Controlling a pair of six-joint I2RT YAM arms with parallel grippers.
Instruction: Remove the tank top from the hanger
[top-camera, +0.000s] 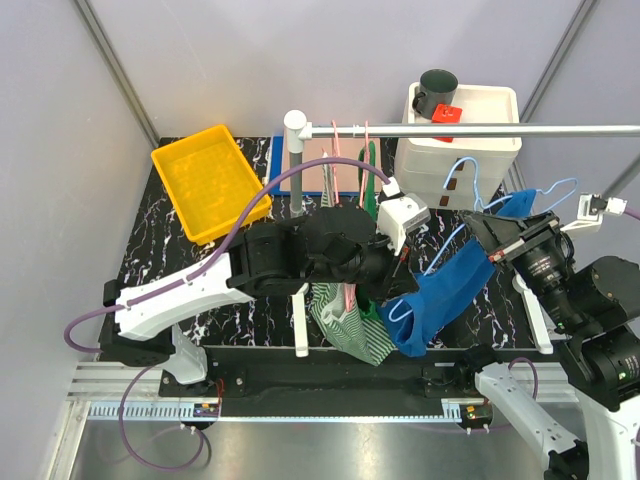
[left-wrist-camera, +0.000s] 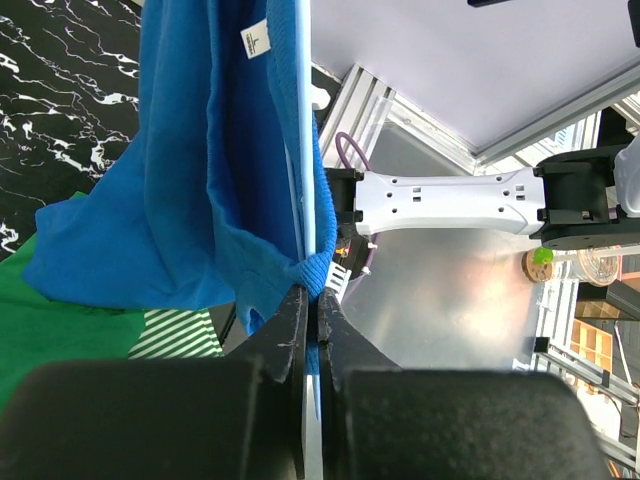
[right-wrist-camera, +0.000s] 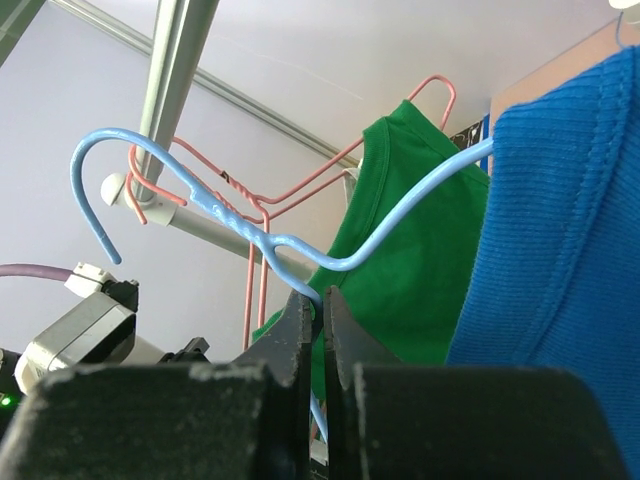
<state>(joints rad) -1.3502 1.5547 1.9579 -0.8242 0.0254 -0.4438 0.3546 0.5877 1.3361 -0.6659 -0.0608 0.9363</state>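
The blue tank top (top-camera: 455, 290) hangs slack on a light-blue wire hanger (top-camera: 441, 258), held off the rail between my two arms. My left gripper (left-wrist-camera: 317, 297) is shut on the tank top's (left-wrist-camera: 200, 180) ribbed shoulder edge, and the hanger's wire (left-wrist-camera: 306, 150) runs straight down into the same pinch. In the top view that gripper (top-camera: 408, 285) sits at the garment's left side. My right gripper (right-wrist-camera: 322, 300) is shut on the hanger (right-wrist-camera: 230, 225) just below its twisted neck, the hook free in the air. The tank top (right-wrist-camera: 565, 260) fills the right of that view.
A horizontal rail (top-camera: 500, 130) on a white post carries pink hangers (top-camera: 335, 170) with a green garment (right-wrist-camera: 410, 230) and a green-striped one (top-camera: 350, 325). A yellow bin (top-camera: 208, 180) lies back left. A white drawer unit (top-camera: 460, 145) with a black mug (top-camera: 436, 92) stands behind.
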